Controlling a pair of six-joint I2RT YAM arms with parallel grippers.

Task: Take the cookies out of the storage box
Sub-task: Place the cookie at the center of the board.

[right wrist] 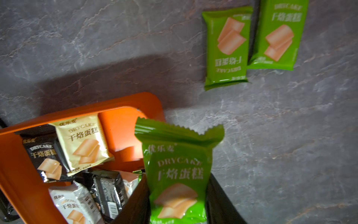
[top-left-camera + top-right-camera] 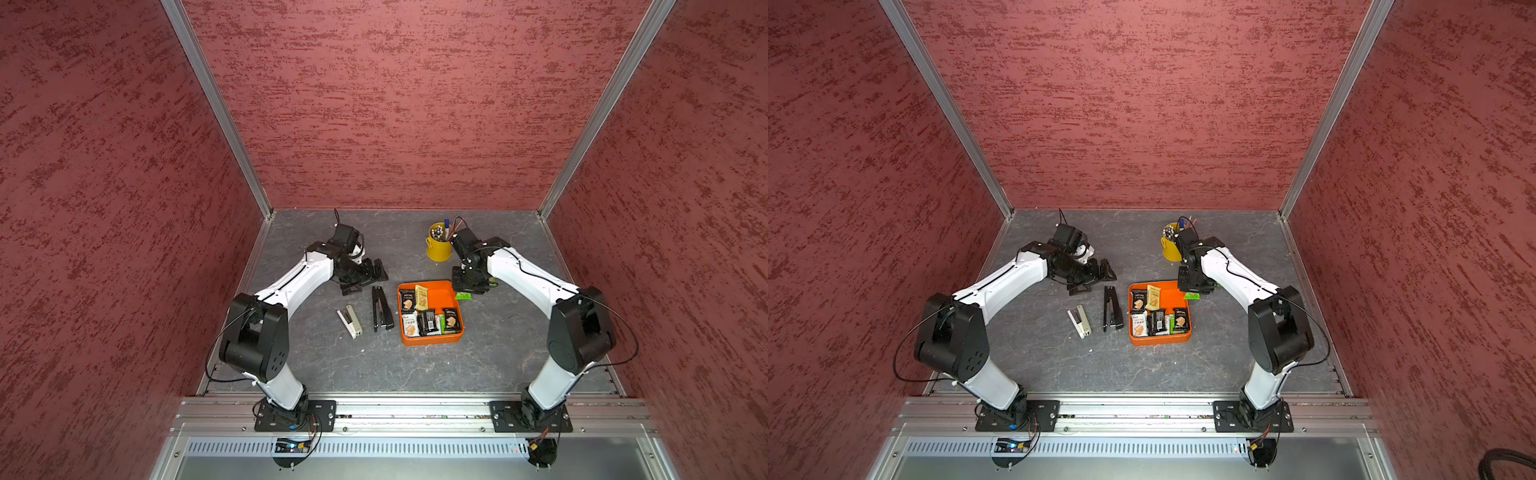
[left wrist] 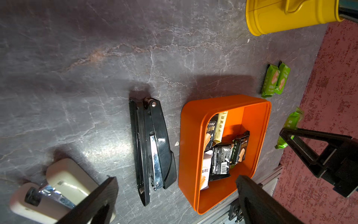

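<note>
Right gripper [image 1: 177,186] part-closed, jaws pinching a green packet [image 1: 175,155] by its lower half, crimped end sticking out past the fingertips. Grip looks square, packet not crushed. It hangs just outside the box [image 2: 432,340], by the box's far right corner, over bare desk [image 2: 498,353]; can't tell if it touches the desk. Two more green ones, the green pair [image 1: 226,48], lie flat side by side with edges overlapping, on the desk further toward its right edge, clear of the box wall. In the box, about six packets [image 2: 428,323]: a black and a beige at the far left, then white, black, green, black in a row along the near wall, some overlapping. The far right part of the floor is bare orange. Left gripper [image 2: 368,278] has jaws spread fully wide, holding nothing, low over the desk off the far end of the black stapler [image 2: 381,309]. Beige stapler [image 2: 349,322] sits left of that, yellow bucket [image 2: 438,245] toward the far edge by the right wrist. Step, as I read it: third packet is out and in carry, not yet placed. Next move calls for a short shift toward the green pair, lowering to the desk and opening the jaws, then going back to the box, probably taking top-lying packets first.
</note>
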